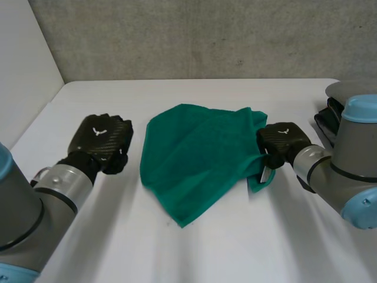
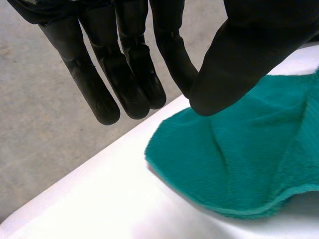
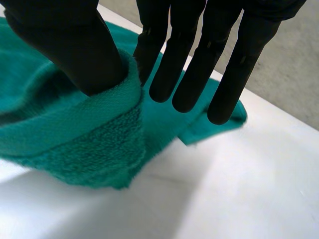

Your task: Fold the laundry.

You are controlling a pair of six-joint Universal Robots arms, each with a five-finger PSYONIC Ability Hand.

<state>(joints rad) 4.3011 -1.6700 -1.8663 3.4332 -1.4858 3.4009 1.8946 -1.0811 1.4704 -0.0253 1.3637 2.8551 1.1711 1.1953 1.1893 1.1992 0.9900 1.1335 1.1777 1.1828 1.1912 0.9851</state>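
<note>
While head view puts right hand (image 1: 284,140) at the right edge of green towel (image 1: 194,156), wrist view reveals thumb pinching it (left hand (image 1: 103,141) fingers straight, apart).

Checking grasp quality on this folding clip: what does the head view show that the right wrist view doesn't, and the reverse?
Head view: the green terry cloth towel in its whole rumpled outline, the left hand apart from its edge, and a dark object partly behind the right arm. Right wrist view: the towel's hemmed edge raised and pinched between the thumb of the right hand and its straight fingers. Both: the towel, the white table and the right hand at the towel's edge.
</note>
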